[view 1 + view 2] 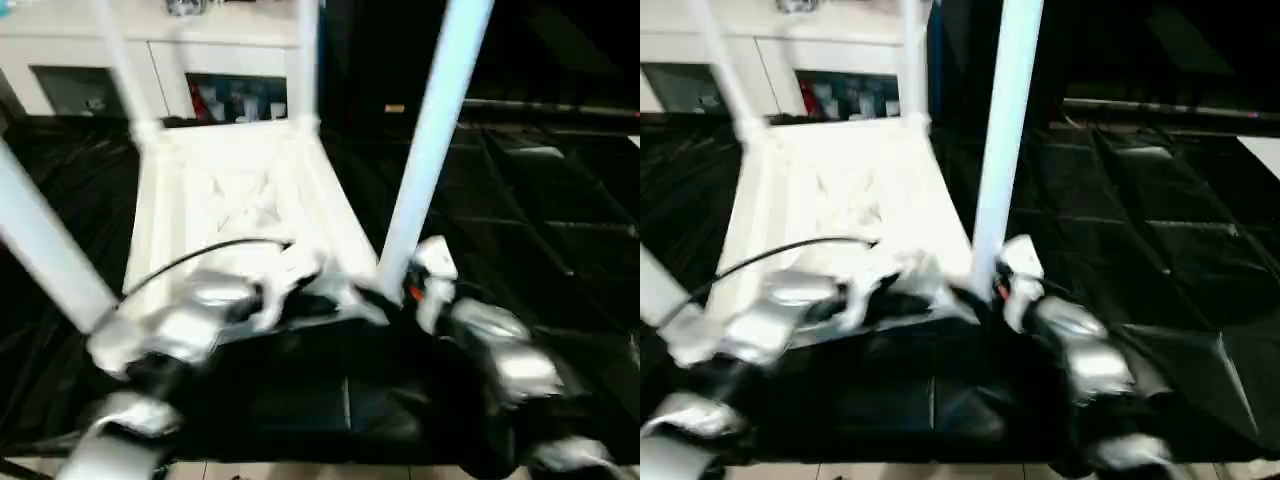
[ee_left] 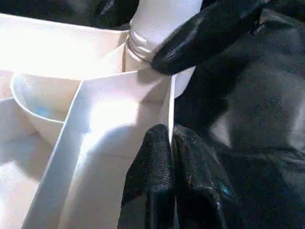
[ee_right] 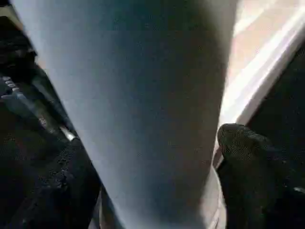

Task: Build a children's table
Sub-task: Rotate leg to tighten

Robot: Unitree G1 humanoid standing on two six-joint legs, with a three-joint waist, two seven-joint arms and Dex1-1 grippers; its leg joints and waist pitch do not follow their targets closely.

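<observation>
Nearest the robot, both silver forearms reach forward over the black-draped bench [image 1: 560,250] to the near edge of the upturned tabletop [image 1: 240,200], which lies ribs-up on the drape with its four legs standing up from the corner sockets. The left tool [image 2: 164,100] sits on the near rim by the near right corner; in the left wrist view its two black fingers [image 2: 157,181] are pressed together on the thin upright wall of the tabletop's rim, one finger low on each side of the wall, and a finger of the right tool is against the threaded foot of the near right leg where it enters its socket. That view also gives the curved socket wall and the ribs running off from it, which the head views blur into a white glare. The right tool [image 3: 152,181] is at the near right corner, around the near right leg [image 1: 430,140]: in the right wrist view the leg rises between its fingers [image 3: 248,157], which stand spread to either side of the tube, a sliver of gap showing by one of them, so whether they press the leg I cannot tell. The head views alone show a black cable arching over the left forearm, the two far legs [image 1: 305,60] at the far corners, and beyond the bench a white cabinet [image 1: 120,60] with glass doors.
</observation>
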